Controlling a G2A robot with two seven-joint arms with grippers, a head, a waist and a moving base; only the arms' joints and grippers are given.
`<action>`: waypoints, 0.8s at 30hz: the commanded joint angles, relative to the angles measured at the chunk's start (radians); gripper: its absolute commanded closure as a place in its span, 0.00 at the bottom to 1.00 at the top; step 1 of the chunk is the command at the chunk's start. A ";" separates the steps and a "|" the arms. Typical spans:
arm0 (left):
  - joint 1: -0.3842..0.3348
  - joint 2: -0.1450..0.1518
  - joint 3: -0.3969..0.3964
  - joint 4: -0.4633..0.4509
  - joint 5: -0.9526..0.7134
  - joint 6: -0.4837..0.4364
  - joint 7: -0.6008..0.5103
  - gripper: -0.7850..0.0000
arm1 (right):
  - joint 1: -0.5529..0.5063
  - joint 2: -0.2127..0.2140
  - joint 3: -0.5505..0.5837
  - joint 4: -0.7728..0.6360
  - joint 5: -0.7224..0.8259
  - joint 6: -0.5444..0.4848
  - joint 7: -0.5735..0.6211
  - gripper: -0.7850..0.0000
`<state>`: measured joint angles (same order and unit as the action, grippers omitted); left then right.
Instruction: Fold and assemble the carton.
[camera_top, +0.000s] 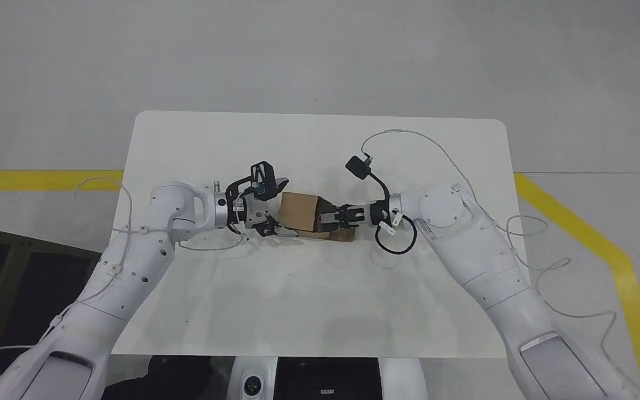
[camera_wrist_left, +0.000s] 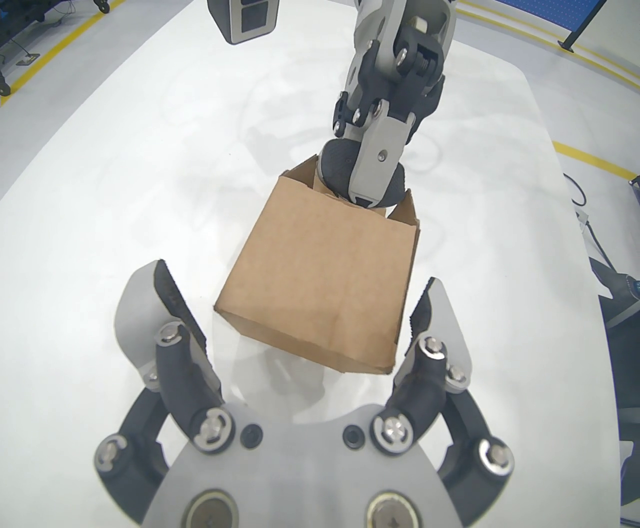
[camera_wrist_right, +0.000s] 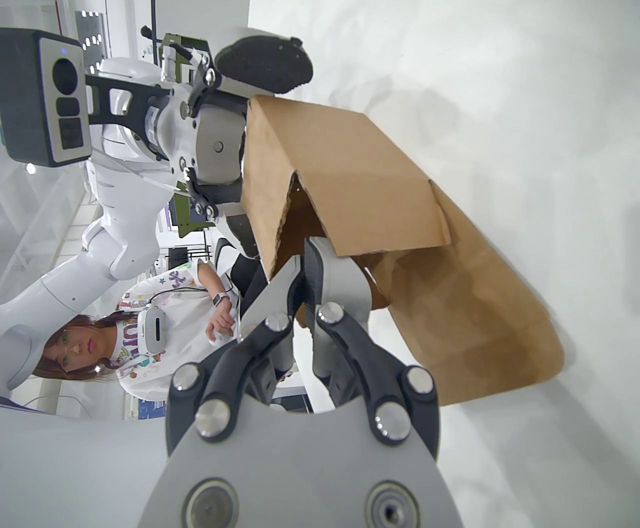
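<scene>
carton (camera_top: 300, 212), one, between two grippers: left gripper (camera_wrist_left: 296, 280) spread wide, right gripper (camera_wrist_right: 303, 262) closed at its open end.

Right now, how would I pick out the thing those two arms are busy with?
Look at the white table, at its middle where the two arms meet. The brown cardboard carton lies there between the left gripper and the right gripper. It is the sole brown thing there, with one end open.

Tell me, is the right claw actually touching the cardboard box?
Touching. The left wrist view shows the right gripper closed at the open end of the carton, both fingertips together.
</scene>
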<state>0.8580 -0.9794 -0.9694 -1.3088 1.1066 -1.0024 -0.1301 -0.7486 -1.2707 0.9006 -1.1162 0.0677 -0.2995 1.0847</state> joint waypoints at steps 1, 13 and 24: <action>0.000 0.000 -0.001 -0.003 0.000 0.000 -0.001 0.00 | -0.003 0.000 0.002 -0.001 0.000 0.002 -0.008 1.00; 0.001 -0.005 0.000 -0.002 0.002 0.004 -0.004 0.00 | -0.214 0.069 0.143 -0.318 -0.124 0.192 -0.036 1.00; 0.004 -0.009 0.000 -0.002 0.003 0.010 -0.005 0.00 | -0.300 0.081 0.149 -0.373 -0.130 0.221 -0.082 1.00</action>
<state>0.8617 -0.9876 -0.9697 -1.3100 1.1098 -0.9935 -0.1345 -1.0546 -1.1878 1.0573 -1.5034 -0.0667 -0.0738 1.0034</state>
